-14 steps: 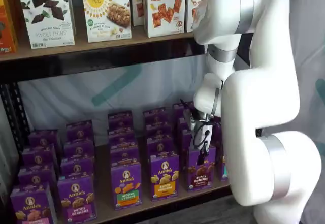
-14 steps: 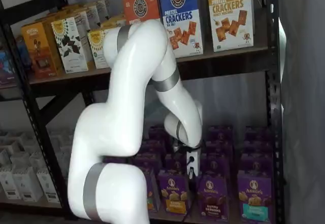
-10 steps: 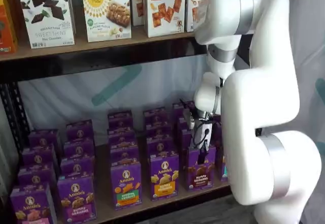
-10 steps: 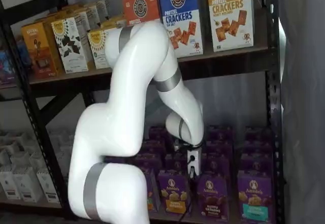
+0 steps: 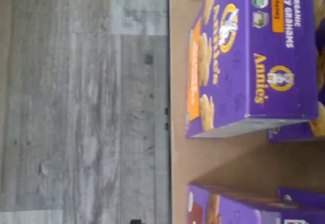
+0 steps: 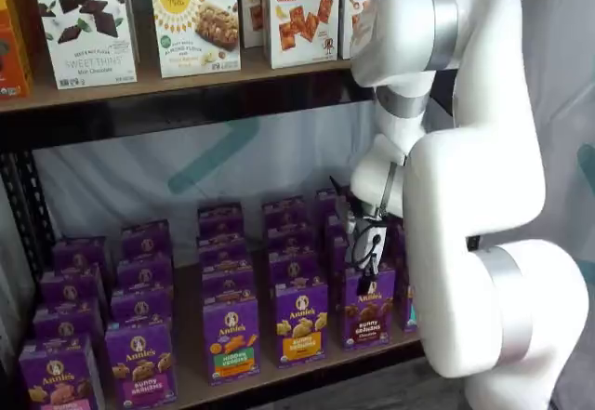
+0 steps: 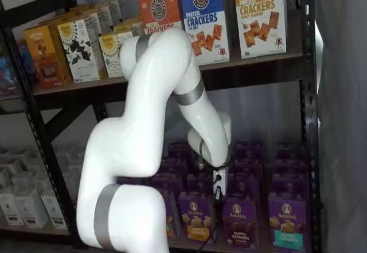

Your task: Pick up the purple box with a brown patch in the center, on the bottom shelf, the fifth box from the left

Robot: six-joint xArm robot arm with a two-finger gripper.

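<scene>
The purple box [image 6: 367, 312] with dark brown bunny crackers stands in the front row of the bottom shelf [image 6: 189, 336]; it shows in both shelf views [image 7: 239, 222]. My gripper [image 6: 363, 259] hangs just in front of the box, black fingers pointing down with a cable beside them. It also shows in a shelf view [image 7: 218, 187], left of and above the box. No gap between the fingers can be made out. The wrist view shows the shelf board [image 5: 218, 158] and the yellow-band Honey carton [image 5: 249, 66], not the fingers.
Purple cartons stand in rows on either side: yellow band [image 6: 299, 322], green band [image 6: 231, 338], teal band [image 7: 287, 225]. The upper shelf [image 6: 186, 89] holds cracker boxes above the arm. Grey floor [image 5: 81, 107] lies in front of the shelf edge.
The gripper has moved a little at the same height; the arm's upper links have shifted slightly. The boxes have not moved.
</scene>
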